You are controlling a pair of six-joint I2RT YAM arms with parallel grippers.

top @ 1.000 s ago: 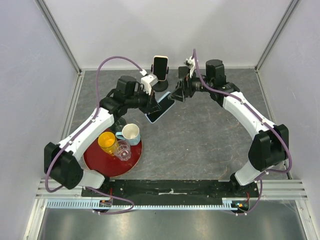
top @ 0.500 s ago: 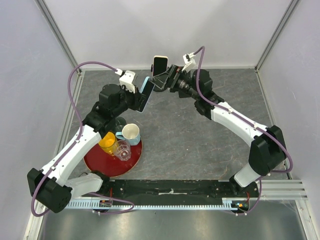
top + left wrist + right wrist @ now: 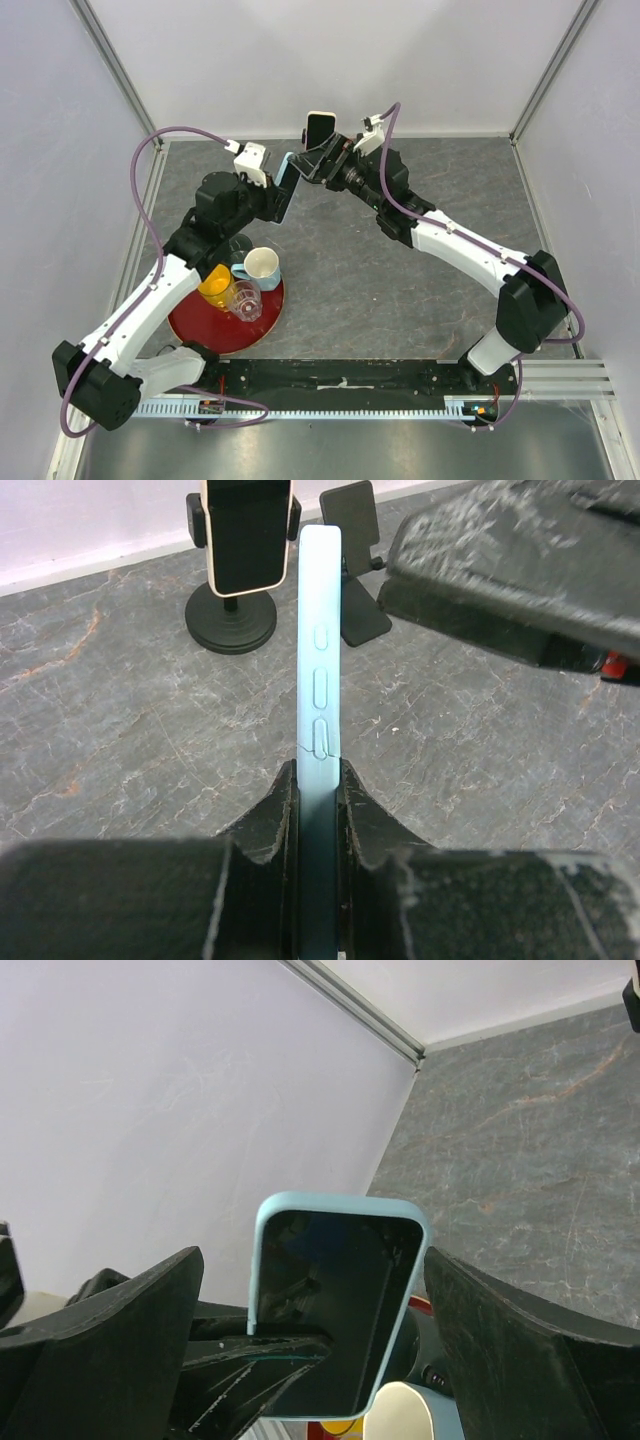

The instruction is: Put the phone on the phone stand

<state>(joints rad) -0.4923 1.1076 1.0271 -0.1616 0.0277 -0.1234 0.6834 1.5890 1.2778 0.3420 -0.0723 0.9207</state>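
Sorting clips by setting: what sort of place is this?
Probably a lab test cell: plain white wall panels in aluminium framing enclose a grey stone-pattern tabletop, with a mounting rail at its near edge.

Left gripper (image 3: 273, 203): is clamping the lower end of the phone (image 3: 287, 180) and holding it up off the table (image 3: 400, 290).
Phone: light blue case, is standing on edge, dark screen facing the right arm.
Right gripper (image 3: 312, 166): is hovering just beside the phone's upper end, fingers spread.
Cream phone (image 3: 320, 128): is sitting upright on a black stand (image 3: 306, 134) by the back wall, just behind the right gripper.
Red plate (image 3: 205, 325): is lying under the left arm, carrying a yellow cup (image 3: 213, 283), a light blue mug (image 3: 260, 265) and a clear glass (image 3: 246, 298).
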